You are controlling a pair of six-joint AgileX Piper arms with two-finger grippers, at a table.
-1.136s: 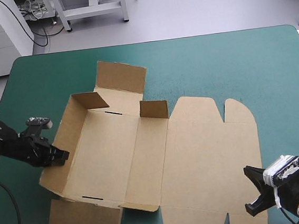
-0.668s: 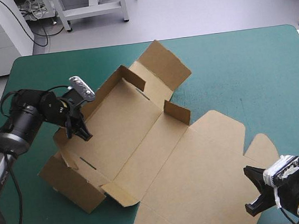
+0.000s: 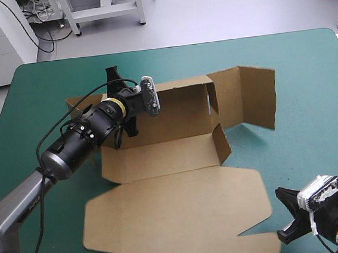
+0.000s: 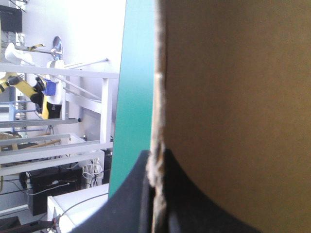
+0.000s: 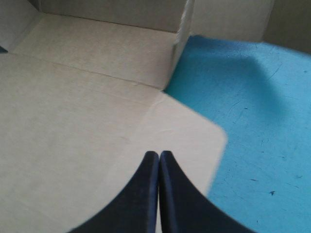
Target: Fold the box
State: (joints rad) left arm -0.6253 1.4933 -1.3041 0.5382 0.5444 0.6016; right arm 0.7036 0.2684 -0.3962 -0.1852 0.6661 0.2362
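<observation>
Box wall is pinched between the left gripper's black fingers; best raise it square without tearing the edge. Right gripper's tips meet, holding nothing

One box is sitting on one teal-green table. Two grippers are sharing the scene: one left gripper and one right gripper. Each is showing two black fingers, making four in all. The box is spreading one flat lid.
</observation>
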